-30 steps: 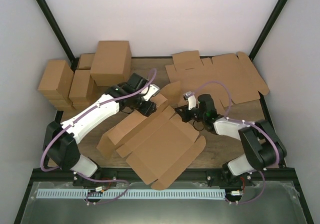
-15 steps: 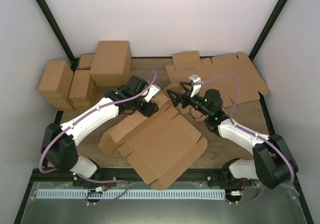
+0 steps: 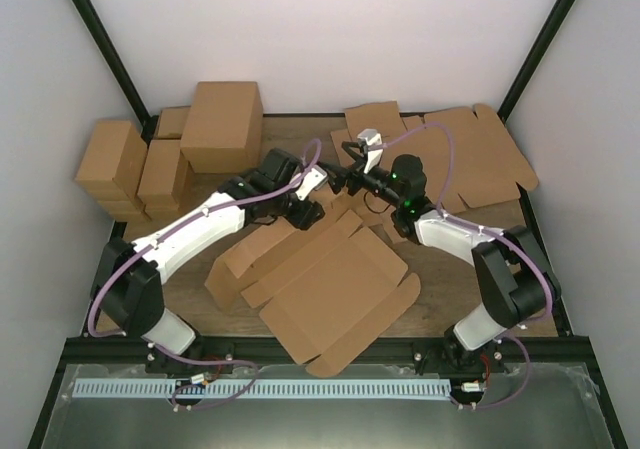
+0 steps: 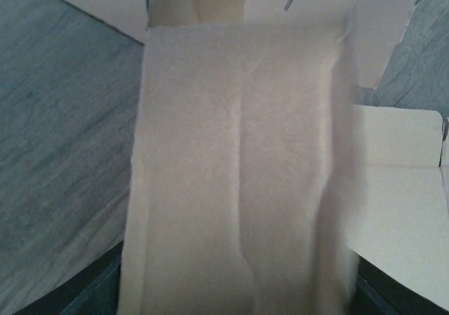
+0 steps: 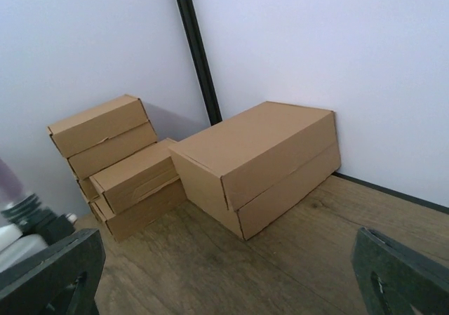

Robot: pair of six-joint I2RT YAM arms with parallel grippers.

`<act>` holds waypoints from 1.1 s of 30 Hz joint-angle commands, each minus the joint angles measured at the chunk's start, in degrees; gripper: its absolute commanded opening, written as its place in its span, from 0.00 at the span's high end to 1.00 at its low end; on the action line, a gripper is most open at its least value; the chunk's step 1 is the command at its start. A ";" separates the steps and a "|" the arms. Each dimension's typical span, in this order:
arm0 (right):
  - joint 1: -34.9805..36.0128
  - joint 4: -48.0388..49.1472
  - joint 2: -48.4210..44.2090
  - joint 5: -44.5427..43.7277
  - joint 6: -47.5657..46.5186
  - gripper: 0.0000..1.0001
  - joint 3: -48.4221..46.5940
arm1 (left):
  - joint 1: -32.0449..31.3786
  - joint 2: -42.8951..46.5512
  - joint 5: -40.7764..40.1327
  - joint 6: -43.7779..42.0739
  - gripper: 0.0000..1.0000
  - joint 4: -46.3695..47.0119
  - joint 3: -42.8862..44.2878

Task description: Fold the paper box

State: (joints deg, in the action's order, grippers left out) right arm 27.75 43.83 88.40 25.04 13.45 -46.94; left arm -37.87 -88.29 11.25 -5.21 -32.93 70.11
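Stands mid-fold, with the paper box spread nearly flat at the middle of the desk toward its near edge, and the left hand at the far flap, part open with cardboard across the gap, grip impossible to confirm. Calls next, probably, for bringing the right hand, gaping wide and empty, back down to stand a side flap up along its crease. Differs from a second ago in that hand's release and lift away from the box's far right corner, and in the drop of the upright flap.

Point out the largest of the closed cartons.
The rearmost carton: wider and taller than the narrower cartons stacked to its left.
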 commanded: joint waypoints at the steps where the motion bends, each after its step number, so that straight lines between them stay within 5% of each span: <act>1: 0.20 1.67 1.96 3.89 -3.01 0.00 -4.78 | -0.18 -3.54 4.40 -2.52 0.35 7.03 2.20; 5: -0.16 0.08 2.61 4.47 -5.19 0.00 -5.71 | -0.27 -5.45 10.60 -5.88 0.35 13.19 1.98; 11: -0.98 -3.32 4.19 7.35 -6.95 0.00 -9.12 | -0.76 -9.81 15.32 -8.07 0.49 19.11 4.06; 33: -3.46 -7.68 8.03 12.05 -4.16 0.00 -14.42 | -4.15 -17.45 15.98 -10.55 0.58 23.33 10.84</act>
State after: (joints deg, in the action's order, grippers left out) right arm 19.25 33.87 95.31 29.95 7.64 -57.98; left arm -36.45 -103.96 20.01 -9.93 -15.88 77.93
